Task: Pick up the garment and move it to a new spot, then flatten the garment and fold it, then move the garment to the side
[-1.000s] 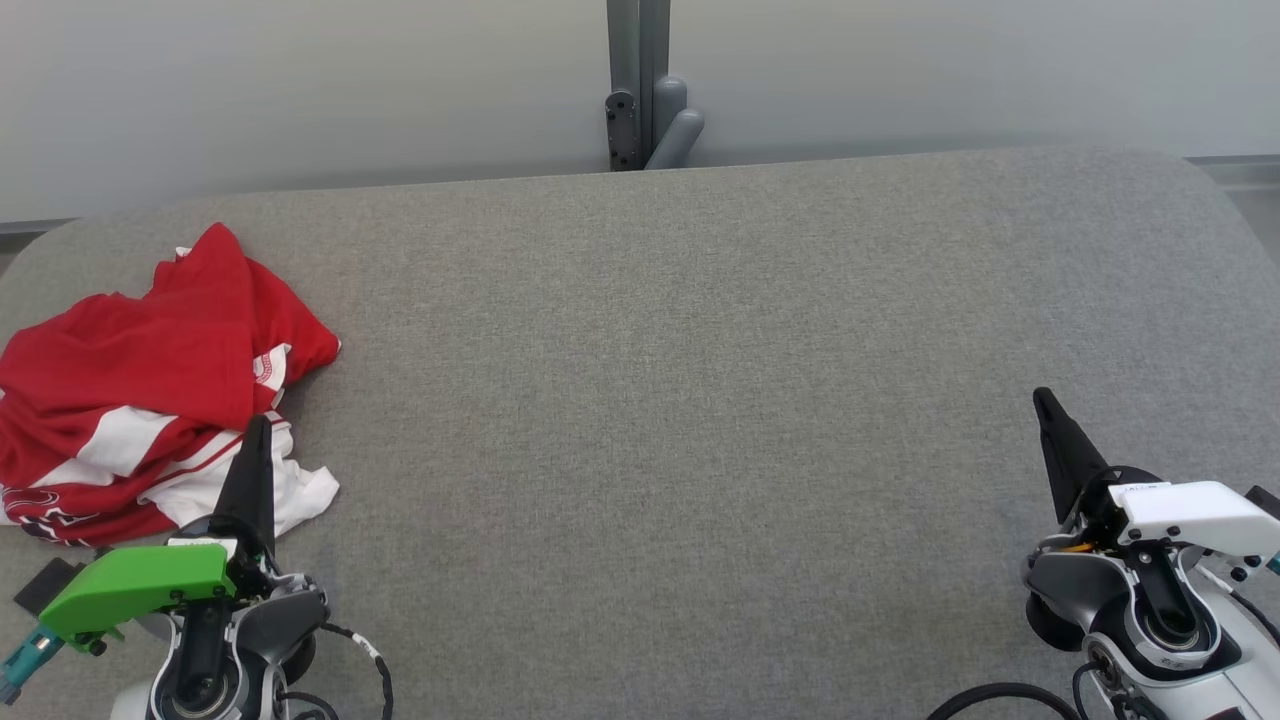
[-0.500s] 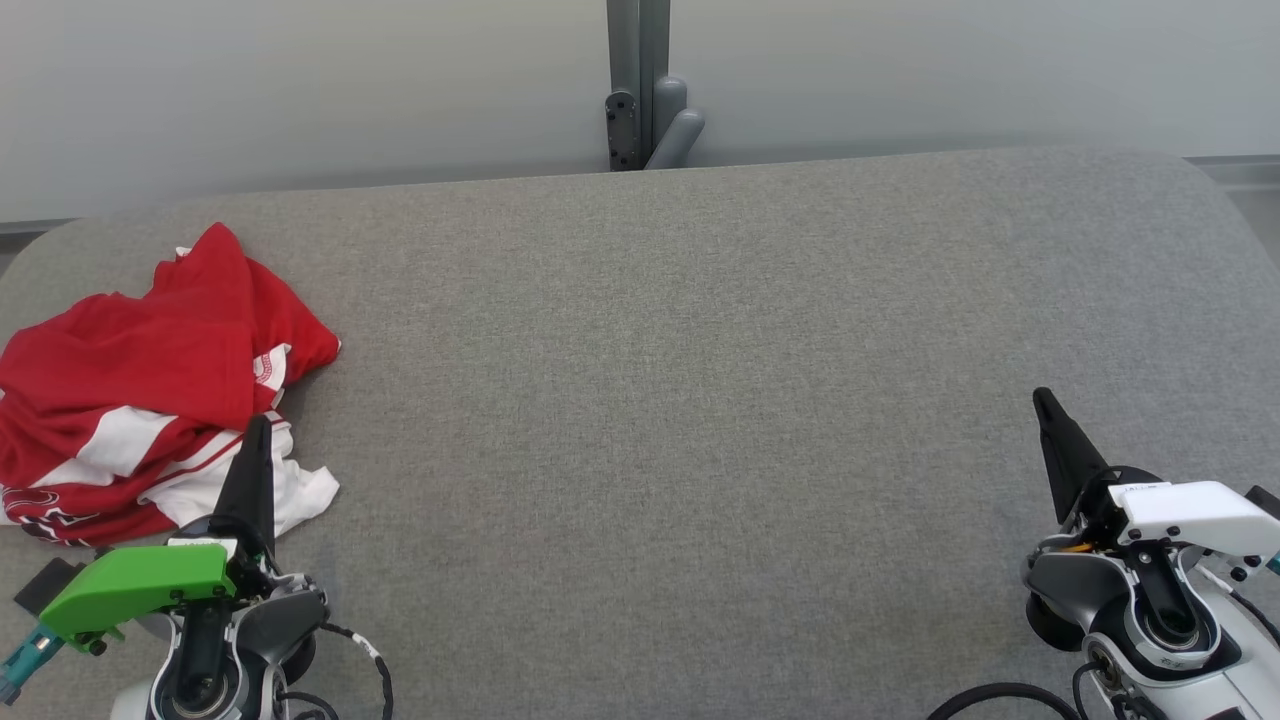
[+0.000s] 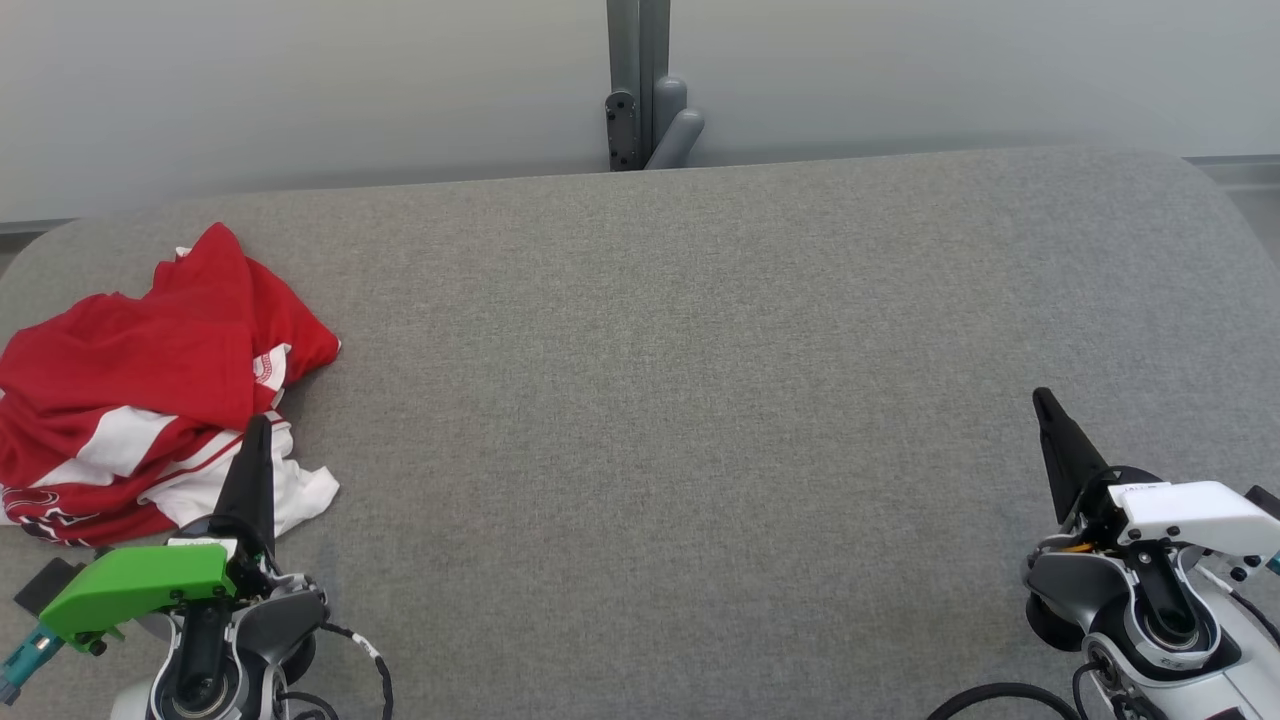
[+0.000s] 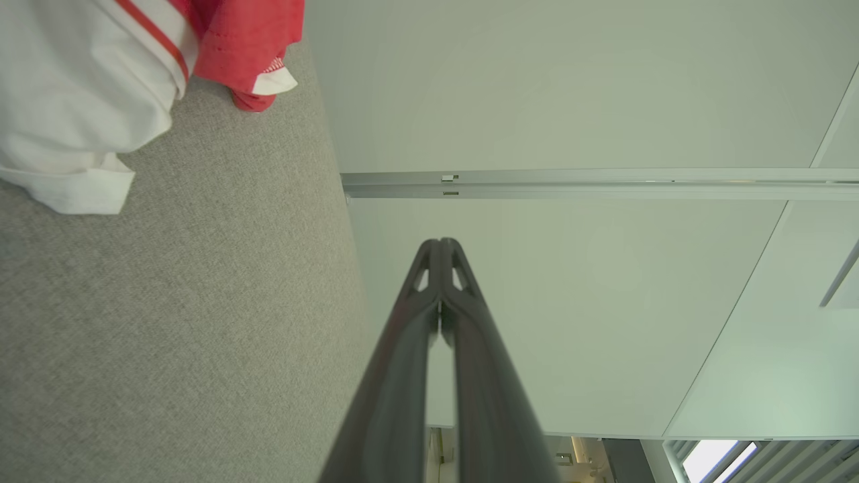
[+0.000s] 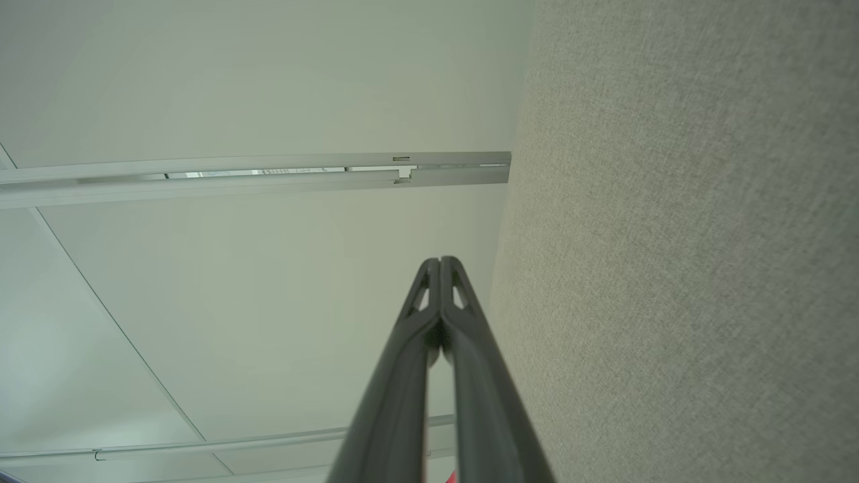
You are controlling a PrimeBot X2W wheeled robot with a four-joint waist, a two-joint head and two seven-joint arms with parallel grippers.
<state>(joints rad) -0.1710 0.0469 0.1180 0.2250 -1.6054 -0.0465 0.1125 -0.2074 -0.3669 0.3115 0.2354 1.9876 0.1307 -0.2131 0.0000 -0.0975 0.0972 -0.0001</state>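
Nothing's moved: shirt [image 3: 150, 390] crumpled on the worktop [image 3: 700, 400], my left pincer [image 3: 257, 428] and right pincer [image 3: 1043, 402] both closed, empty.

1. The garment [image 3: 150, 390], at the left of the head view, is red with white panels. Thin red stripes cross the white.
2. The table [image 3: 700, 400] is mid-grey with a fine woven fleck.
3. The left gripper [image 3: 258, 425], lower left, is black under a bright green cover [image 3: 135, 590].
4. The right gripper [image 3: 1041, 397], lower right, is black under a white cover [image 3: 1190, 505].
5. The wall [image 3: 300, 90], along the top, is plain pale grey, and the post [image 3: 638, 60] is darker grey.

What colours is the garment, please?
The garment is red and white, clearest in the head view.
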